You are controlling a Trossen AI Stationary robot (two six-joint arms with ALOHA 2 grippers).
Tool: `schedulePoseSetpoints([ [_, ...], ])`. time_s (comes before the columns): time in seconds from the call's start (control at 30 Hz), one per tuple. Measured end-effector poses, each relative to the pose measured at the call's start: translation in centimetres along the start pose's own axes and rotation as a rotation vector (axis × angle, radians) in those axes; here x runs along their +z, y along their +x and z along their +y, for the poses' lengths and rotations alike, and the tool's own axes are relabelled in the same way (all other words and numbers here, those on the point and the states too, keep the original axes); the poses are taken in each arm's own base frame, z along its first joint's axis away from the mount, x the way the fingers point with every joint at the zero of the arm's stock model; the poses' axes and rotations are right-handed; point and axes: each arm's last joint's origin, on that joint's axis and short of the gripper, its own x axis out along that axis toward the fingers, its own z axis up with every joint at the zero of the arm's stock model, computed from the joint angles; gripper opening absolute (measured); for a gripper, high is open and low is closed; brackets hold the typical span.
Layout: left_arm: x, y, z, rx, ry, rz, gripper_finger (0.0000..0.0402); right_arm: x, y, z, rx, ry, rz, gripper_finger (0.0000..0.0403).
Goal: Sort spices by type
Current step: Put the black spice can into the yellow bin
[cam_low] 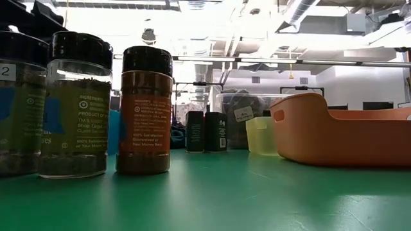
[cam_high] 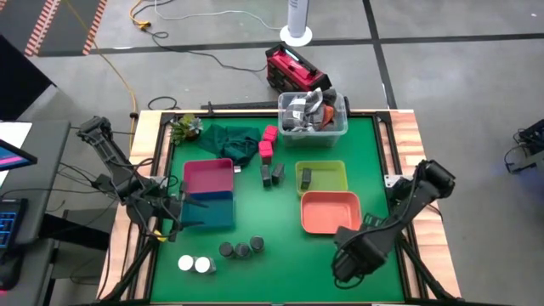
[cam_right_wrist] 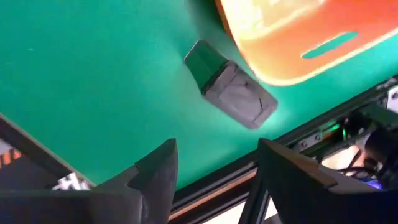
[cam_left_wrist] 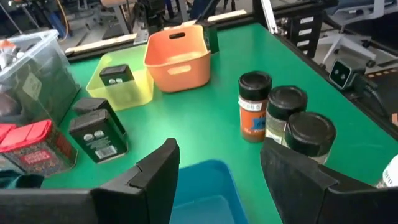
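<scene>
Our right gripper point(cam_high: 347, 265) released, jaws apart over dark grey block point(cam_right_wrist: 231, 93) lying beside orange tray point(cam_high: 331, 212). Our left gripper point(cam_high: 170, 211) parted, empty, over blue tray point(cam_high: 210, 212).

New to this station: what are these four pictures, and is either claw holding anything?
Two dark robot arms work at a green table. One picture looks down from overhead, one sits at table height, and two ride on the arms' wrists. The left gripper hangs open over the blue plastic tray. The right gripper is open above a dark grey rectangular block lying beside the orange plastic tray. Neither holds anything. Round dark-lidded jars, round white-topped jars and bright pink cubes stand on the table outside the trays.
</scene>
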Motion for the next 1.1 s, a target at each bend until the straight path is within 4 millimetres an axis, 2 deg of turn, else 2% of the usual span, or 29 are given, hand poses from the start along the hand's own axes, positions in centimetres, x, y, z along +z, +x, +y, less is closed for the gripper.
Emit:
schedulePoseSetpoints([
  [0.17, -0.5, 0.0, 0.1, 0.007, 0.002, 0.038, 0.0215, 0.8, 1.4, -0.6, -0.047, -0.038, 0.03, 0.0292],
  [0.33, -0.6, 0.0, 0.1, 0.009, 0.008, 0.048, 0.0215, 0.7, 2.3, -0.8, -0.074, -0.115, 0.043, 0.0314],
  [0.67, -0.6, 0.0, 0.1, 0.009, 0.011, 0.048, 0.0215, 0.5, 5.1, -0.7, -0.09, -0.159, 0.049, 0.0319],
  [0.87, -0.6, 0.0, 0.1, 0.009, 0.016, 0.048, 0.0215, 0.8, 5.4, -0.6, -0.075, -0.193, 0.028, 0.0318],
  [1.1, -0.6, 0.0, 0.1, 0.009, 0.023, 0.048, 0.0215, 1.6, 5.4, 0.3, 0.029, -0.152, -0.023, 0.0318],
])
